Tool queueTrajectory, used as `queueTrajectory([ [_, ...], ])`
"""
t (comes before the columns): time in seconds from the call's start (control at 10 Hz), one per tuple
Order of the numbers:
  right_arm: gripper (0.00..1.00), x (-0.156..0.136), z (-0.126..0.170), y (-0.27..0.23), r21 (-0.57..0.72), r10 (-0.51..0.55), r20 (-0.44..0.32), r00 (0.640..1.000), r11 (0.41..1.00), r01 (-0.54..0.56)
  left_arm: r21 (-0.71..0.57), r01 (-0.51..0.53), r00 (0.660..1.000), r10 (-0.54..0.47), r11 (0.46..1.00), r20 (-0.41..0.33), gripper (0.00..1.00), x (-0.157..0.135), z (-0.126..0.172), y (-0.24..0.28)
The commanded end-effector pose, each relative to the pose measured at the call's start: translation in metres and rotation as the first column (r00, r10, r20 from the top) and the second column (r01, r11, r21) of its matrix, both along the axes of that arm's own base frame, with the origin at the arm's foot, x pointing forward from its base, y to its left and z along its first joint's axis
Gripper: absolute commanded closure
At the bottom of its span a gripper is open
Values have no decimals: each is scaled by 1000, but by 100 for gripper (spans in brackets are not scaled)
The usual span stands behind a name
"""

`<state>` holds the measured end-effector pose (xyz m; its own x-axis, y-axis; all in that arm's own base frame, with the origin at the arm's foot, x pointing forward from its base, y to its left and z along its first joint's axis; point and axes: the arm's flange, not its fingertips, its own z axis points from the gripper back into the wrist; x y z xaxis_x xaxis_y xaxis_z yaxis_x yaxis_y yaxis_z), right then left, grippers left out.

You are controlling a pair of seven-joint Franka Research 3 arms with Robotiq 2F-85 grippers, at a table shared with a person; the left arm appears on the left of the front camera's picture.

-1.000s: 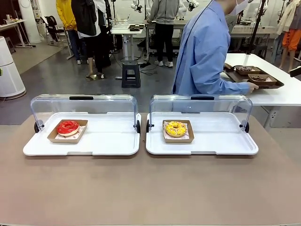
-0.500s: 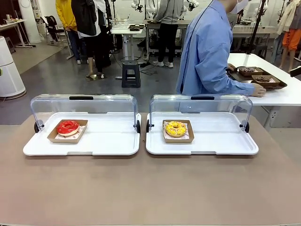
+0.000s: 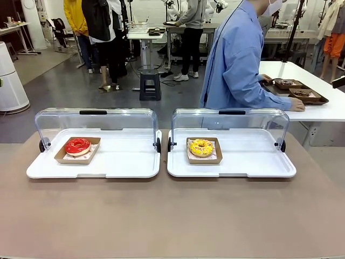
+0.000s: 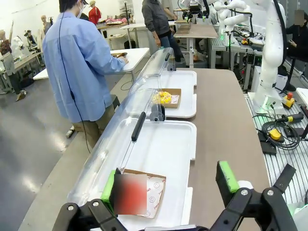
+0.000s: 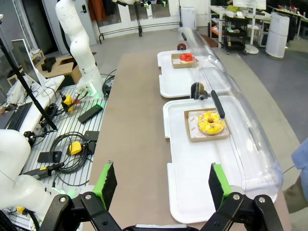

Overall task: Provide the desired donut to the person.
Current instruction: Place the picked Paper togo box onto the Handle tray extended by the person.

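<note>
While both arms are hanging back over the near side of the counter point(image 3: 172, 216), the left gripper point(image 4: 168, 185) is standing with its fingers point(image 4: 226, 176) spread wide and holding nothing; the right gripper point(image 5: 161, 185) is likewise spread and empty. Just past the left fingers, the left wrist view is showing the red donut point(image 4: 130, 193) as a blur in its cardboard tray, on the left white tray point(image 3: 124, 162) under a raised clear lid. The front view is giving that donut sharply. The yellow donut point(image 3: 201, 147) is sitting in the right white tray point(image 3: 253, 159), clearest from the right wrist. Beyond, the person point(image 3: 237, 59) is standing side-on, one hand point(image 3: 296, 106) resting on another table by a dark tray.
</note>
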<state>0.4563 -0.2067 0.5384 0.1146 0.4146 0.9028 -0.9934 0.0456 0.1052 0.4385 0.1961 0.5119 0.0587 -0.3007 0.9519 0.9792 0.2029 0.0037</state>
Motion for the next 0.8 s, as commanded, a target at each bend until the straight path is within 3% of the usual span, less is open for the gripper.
queueTrajectory([
  [0.0, 0, 1, 2, 0, 8, 7, 2, 1000, 1000, -7, -2, -4, 1000, 4, 1000, 4, 0, -1, 1, 2],
  [0.7, 0, 1, 2, 0, 8, 7, 2, 1000, 1000, -7, -2, -4, 1000, 4, 1000, 4, 0, -1, 1, 2],
])
